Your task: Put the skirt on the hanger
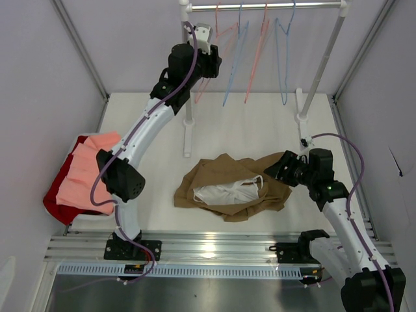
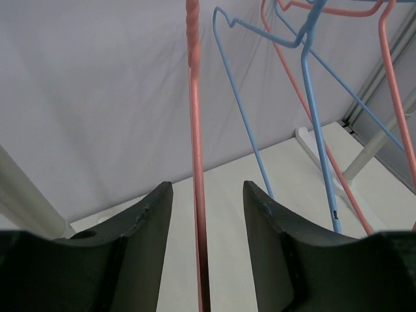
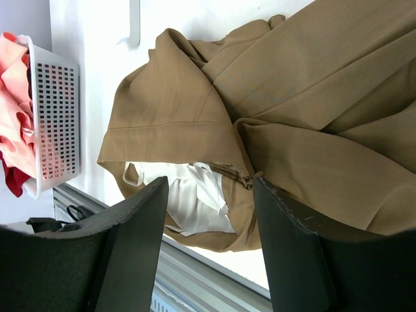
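The tan-brown skirt lies crumpled on the table's near middle, its white lining showing. In the right wrist view the skirt and lining lie below my open right gripper. That gripper hovers at the skirt's right edge, holding nothing. My left gripper is raised at the rack. It is open, with the pale-pink hanger's thin rod running between its fingers, untouched. The hanger hangs leftmost on the rail.
A second pink hanger and two blue hangers hang on the rail. White rack posts stand on the table. A white basket at left holds salmon-pink cloth and red cloth.
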`<state>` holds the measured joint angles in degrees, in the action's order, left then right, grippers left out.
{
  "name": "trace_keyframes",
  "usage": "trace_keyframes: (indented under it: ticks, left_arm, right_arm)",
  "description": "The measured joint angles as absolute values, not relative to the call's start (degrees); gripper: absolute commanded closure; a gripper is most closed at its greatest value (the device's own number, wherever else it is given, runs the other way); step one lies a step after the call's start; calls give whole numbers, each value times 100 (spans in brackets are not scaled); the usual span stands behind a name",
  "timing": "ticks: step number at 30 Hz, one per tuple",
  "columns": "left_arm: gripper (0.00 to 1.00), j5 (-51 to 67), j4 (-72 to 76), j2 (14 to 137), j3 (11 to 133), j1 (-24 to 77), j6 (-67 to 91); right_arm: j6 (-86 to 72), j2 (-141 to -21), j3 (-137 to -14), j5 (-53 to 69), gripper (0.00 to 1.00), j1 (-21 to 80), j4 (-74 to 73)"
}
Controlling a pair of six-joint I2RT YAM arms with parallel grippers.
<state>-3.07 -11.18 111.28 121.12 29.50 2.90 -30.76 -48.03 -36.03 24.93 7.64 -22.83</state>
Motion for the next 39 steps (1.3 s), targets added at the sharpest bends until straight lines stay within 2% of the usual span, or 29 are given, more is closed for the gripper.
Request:
trace_keyframes:
  ticks: [6, 8, 12, 15, 25, 39]
  left_arm:
    - [72, -360, -1120, 11163, 12132, 2950, 285]
    - [76, -388, -1116, 11163, 12143, 2952, 259]
    - [93, -399, -1096, 11163, 12169, 2952, 244]
    - [99, -421, -1094, 11166, 12241, 2952, 228]
    - [100, -419, -1125, 11260, 12905, 2976, 143]
    - [100, -451, -1140, 11063, 12639, 3026, 30]
  right_arm:
    - [-3033, -4875, -3603, 2534, 44, 701, -2248]
    - [-3015, -4899, -3603, 2541, 45, 694, -2231]
    - [-2991, -4945, -3603, 2563, 46, 683, -2200]
    - [-2987, -4974, -3603, 2593, 47, 674, -2196]
    - [-2952, -5074, -3603, 2626, 51, 620, -2143]
    - [-2869, -5078, -3603, 2689, 52, 574, -2108]
